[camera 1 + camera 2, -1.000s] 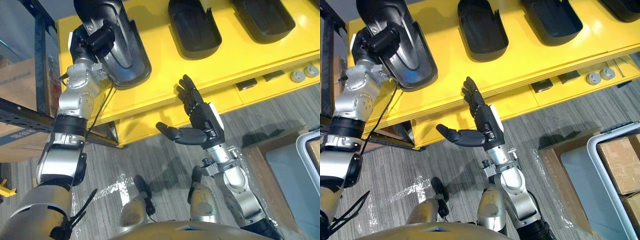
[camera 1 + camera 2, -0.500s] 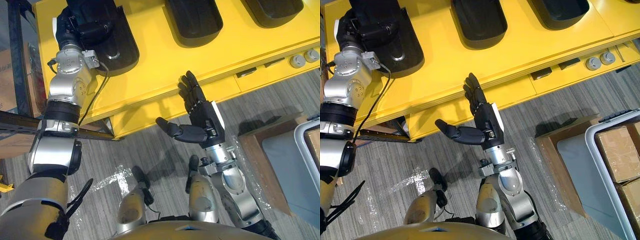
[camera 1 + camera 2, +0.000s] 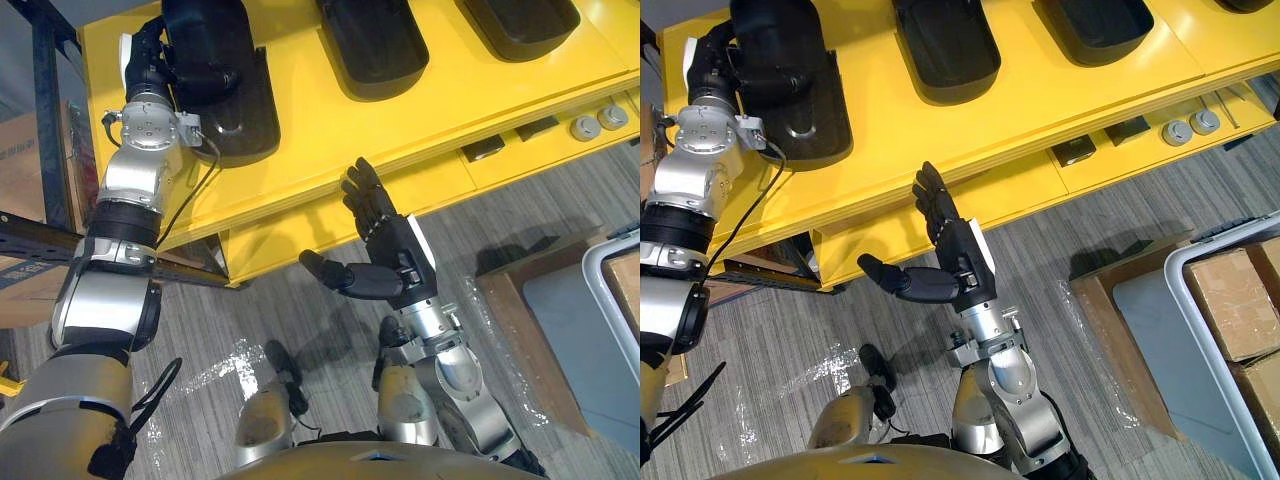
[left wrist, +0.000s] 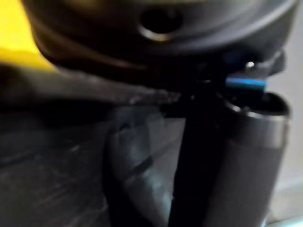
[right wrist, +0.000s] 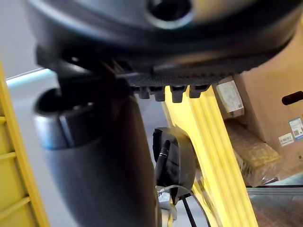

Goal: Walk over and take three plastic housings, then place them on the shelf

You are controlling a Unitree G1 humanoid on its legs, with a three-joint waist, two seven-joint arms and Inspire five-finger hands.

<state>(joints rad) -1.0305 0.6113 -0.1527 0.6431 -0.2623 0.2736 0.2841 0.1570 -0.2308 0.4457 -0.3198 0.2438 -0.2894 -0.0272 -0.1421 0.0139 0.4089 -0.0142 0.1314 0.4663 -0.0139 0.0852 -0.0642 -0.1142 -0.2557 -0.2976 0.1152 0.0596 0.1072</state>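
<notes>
Since the walk-up looks finished, I'd put us at the release of the leftmost housing, with others already on the counter. Left robot hand (image 3: 160, 62) is up on the counter (image 3: 330, 130) near its left end, against the leftmost housing (image 3: 245, 115). I can't tell whether it's clamped on the rim or only resting there. That housing reads as sitting on the counter, not lifted. Middle housing (image 3: 375, 45) and third housing (image 3: 520, 20) sit further along toward the counter's right end, with nothing touching them. Right robot hand (image 3: 395, 255) hangs below the counter's front edge over the floor, fingers straight, thumb spread, holding nothing. The yellow counter itself is probably the shelf, and I see housings on it. Left to do, by my read: finish letting go of the leftmost housing and draw the left hand away.
</notes>
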